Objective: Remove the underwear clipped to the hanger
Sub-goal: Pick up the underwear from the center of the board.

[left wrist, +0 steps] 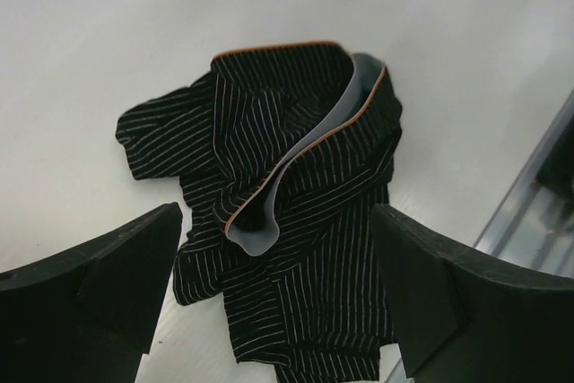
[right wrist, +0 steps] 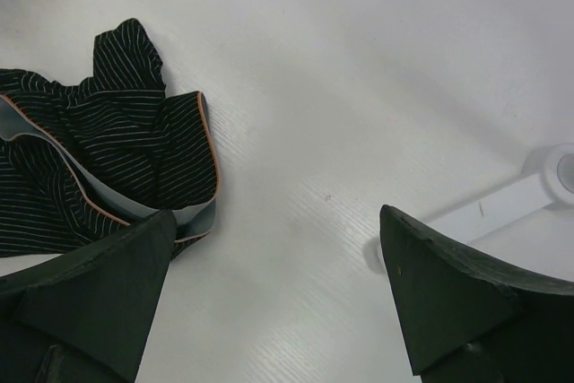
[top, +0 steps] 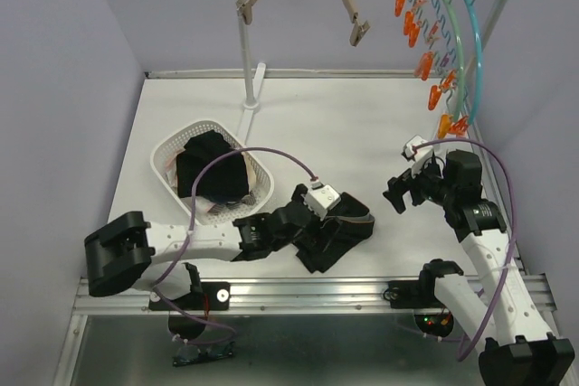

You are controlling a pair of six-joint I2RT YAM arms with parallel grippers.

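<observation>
Step in hand, as judged: unclipping is done or nearly so. No cloth is seen on the hanger [top: 457, 38]; its orange clips [top: 425, 65] hang bare, far right of the basket [top: 165, 153]. Black underwear [top: 210, 169] is piled in the basket; a striped pair [left wrist: 314, 257] lies crumpled on the table just right of it. Left gripper [left wrist: 276, 221] is held low over the striped pair, jaws wide apart, nothing gripped, forearm stretched flat past the basket's near side. Right gripper [right wrist: 276, 221] is poised further right of the basket, above the table, jaws apart, empty, elbow raised. Next move, if any is needed: a pinch on the waistband fold, then a lift towards the basket
</observation>
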